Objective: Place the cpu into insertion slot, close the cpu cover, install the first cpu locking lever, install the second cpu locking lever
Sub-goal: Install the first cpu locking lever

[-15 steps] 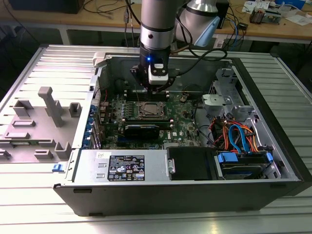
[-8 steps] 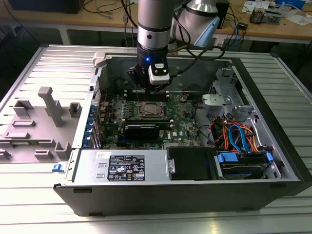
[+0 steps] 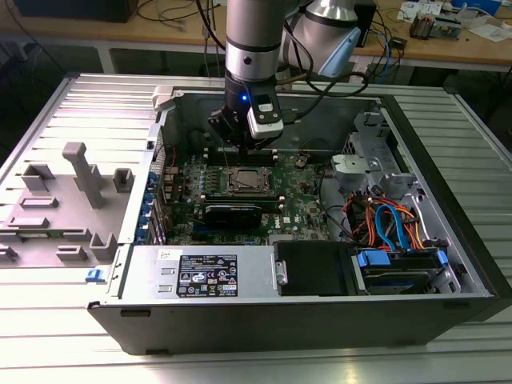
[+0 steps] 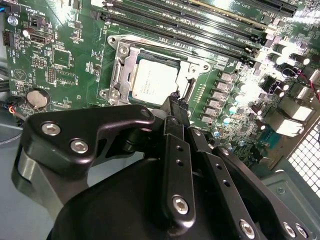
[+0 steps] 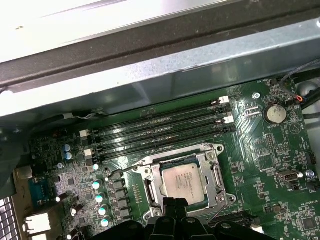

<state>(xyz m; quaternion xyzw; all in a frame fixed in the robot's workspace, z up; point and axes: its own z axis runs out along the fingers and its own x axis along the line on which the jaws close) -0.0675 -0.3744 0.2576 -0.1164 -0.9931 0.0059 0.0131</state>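
- Gripper (image 4: 174, 101): fingers look pressed together at the tips, no gap visible btw them, nothing pinched.
- The tips sit at the edge of the insertion slot (image 5: 149, 190), between the two sets of memory slots (image 5: 155, 131). You can't tell whether they touch the frame.
- So the task's thing lies just ahead of the tips and a bit below. In the exterior view the arm hangs over the slot, pointing down.
- The cpu (image 5: 186, 181) lies flat in the slot, silver top up, sides parallel w/ the memory slots.
- The cpu cover (image 5: 218, 176) looks folded down: its silver frame rings the cpu, and the chip top shows thru the cut-out.
- A thin wire locking lever (image 5: 127, 170) runs out from the slot's frame, its hooked end poking out past the corner. Latched or not, you can't tell.
- Judgement: cpu is placed and cover is down, so lever work is the step in hand.
- Further out: green circuit board (image 5: 280, 150) around the slot, all inside the open case (image 3: 460, 200).
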